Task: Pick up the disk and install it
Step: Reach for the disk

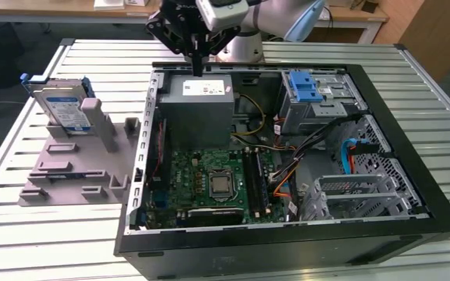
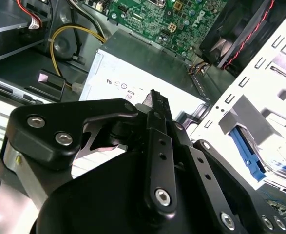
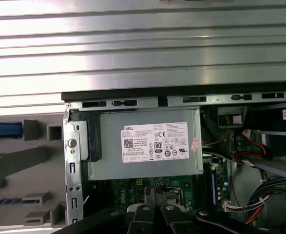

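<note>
My hand [image 2: 155, 97] was the closest thing in the second wrist view, with its black links and screws. The two fingers were pressed together and held nothing. In the exterior view the hand [image 1: 199, 67] hung above the back wall of the open computer case [image 1: 248, 257], just over the grey box [image 1: 201, 111] with the white sticker, and I think it did not touch it.

The disk [image 1: 61, 105] was not near me. It stood upright in a grey holder [image 1: 68, 170] on the bench [image 1: 21, 234], outside the case, toward the exterior view's left. In the first wrist view its blue frame [image 3: 4, 130] showed at the edge.

I judged that the step was the reach toward the disk, with nothing gripped yet. To do it well, I needed to stay high enough to pass over the case wall and to spread the fingers before coming down. The holder's posts stood close in front of the disk, so I judged a grip from above, on the upper edge of the frame, to be the safest, with the hand square to the disk.
</note>
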`<control>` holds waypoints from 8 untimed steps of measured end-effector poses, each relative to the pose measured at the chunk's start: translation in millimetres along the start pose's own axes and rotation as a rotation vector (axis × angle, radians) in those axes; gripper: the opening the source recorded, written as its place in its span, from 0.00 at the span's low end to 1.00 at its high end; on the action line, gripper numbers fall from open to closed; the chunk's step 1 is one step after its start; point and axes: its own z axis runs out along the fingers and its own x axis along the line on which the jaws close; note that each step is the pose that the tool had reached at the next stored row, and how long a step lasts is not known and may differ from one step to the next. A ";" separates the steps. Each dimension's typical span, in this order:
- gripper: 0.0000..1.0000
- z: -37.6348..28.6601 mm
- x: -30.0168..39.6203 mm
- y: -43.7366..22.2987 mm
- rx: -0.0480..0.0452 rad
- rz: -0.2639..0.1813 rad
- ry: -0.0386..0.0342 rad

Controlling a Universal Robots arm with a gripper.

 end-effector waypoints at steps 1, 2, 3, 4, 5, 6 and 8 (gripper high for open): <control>0.11 0.0 0.4 0.0 0.0000 0.000 0.0000; 0.11 0.0 0.7 -0.1 0.0000 0.000 0.0000; 0.11 0.1 1.2 -0.1 0.0000 0.000 0.0001; 0.11 0.1 1.6 -0.1 0.0000 0.000 0.0000; 0.11 0.1 1.9 -0.1 0.0000 0.000 0.0000; 0.11 0.1 2.2 -0.2 0.0000 0.000 0.0001; 0.11 0.1 2.5 -0.2 0.0000 0.000 0.0000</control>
